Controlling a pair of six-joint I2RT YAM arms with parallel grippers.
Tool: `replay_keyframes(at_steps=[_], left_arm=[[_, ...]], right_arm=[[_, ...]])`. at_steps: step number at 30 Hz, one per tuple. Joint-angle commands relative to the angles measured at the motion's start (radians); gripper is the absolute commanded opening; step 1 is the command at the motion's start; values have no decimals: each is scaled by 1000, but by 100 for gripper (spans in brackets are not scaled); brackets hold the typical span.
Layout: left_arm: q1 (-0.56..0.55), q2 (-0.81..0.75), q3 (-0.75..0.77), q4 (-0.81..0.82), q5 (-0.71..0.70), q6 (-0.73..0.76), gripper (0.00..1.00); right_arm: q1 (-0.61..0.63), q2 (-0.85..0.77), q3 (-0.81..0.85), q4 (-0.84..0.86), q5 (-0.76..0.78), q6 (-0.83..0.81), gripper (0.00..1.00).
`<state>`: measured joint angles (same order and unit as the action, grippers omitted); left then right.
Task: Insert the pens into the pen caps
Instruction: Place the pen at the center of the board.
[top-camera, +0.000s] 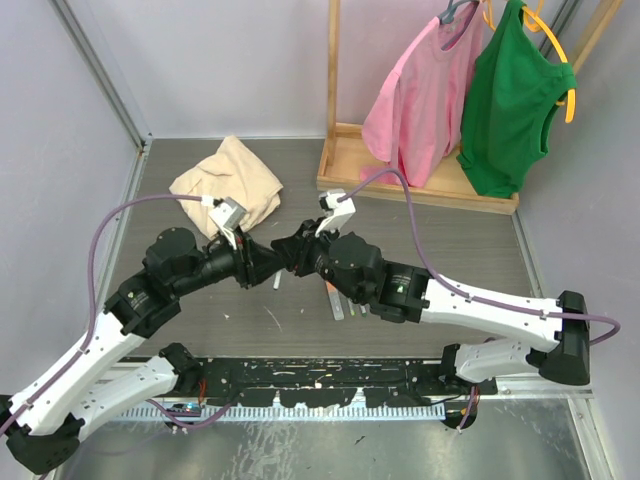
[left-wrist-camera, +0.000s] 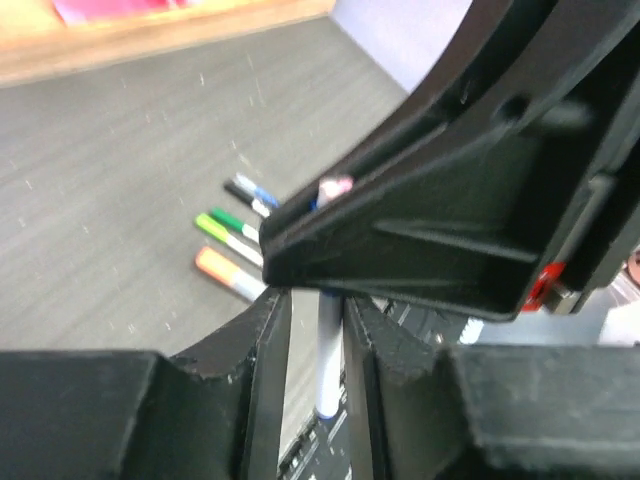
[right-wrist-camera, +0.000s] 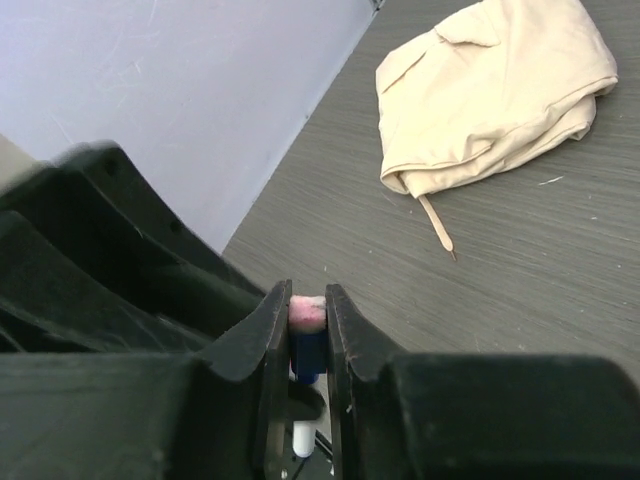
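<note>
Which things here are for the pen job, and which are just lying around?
For the job: white pen, blue cap, loose pens.
Just lying about: beige cloth, pink shirt, green shirt, wooden rack.

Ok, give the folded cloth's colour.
The folded cloth is beige, clearest in the right wrist view.

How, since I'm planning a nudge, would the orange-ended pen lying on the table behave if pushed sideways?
The orange-ended pen looks flat-sided and lies flat, so it would probably slide. Its broad plastic-looking barrel suggests it is light and stiff.
</note>
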<state>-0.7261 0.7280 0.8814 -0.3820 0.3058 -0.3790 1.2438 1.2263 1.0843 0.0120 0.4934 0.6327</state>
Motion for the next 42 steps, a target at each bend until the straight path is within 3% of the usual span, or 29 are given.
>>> replay_keyframes(at_steps=[1, 6, 13, 19, 27, 34, 42], left_arm=[[24, -1, 86, 250, -96, -1, 34], [24, 5, 81, 198, -82, 1, 45], [24, -66, 31, 85, -118, 12, 50], [24, -112, 22, -95, -228, 51, 52], [25, -108, 60, -283, -429, 84, 52], [25, -151, 38, -320, -462, 93, 53], [24, -244, -4, -322, -449, 57, 53]], right_arm=[[-28, 12, 82, -122, -121, -76, 0], [-68, 13, 153, -121, -111, -115, 0], [-111, -22, 97, -133, -29, -123, 0], [-162, 14, 41, -279, -55, -84, 0], [-193, 169, 20, -403, -151, -45, 5], [-223, 350, 53, -416, -252, -25, 8], [-225, 498, 93, -462, -224, -5, 9]])
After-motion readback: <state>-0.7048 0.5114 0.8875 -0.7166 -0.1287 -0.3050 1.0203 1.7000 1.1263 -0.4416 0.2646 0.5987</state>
